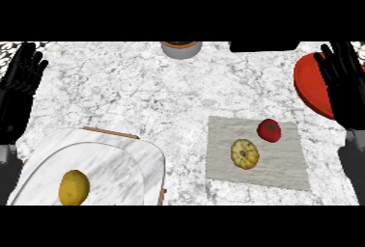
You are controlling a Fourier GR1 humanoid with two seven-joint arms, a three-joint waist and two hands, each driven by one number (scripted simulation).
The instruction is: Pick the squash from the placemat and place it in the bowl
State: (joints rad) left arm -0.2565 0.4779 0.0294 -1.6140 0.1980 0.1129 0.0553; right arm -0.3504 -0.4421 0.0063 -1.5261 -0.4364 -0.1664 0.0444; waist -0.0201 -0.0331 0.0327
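While squash (245,154) lies on placemat (285,170), right hand (346,99) fingers (335,60) stand well apart.

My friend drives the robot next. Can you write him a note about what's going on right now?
Left hand: open, resting at the left edge, holding nothing.
Right hand: open at the right edge, partly covering the red bowl, holding nothing.
Squash: untouched on the placemat, beside a tomato.
Done: nothing yet.
Left: pick the squash, put it in the bowl.

Red bowl (309,87) partly behind robot hand (349,94)
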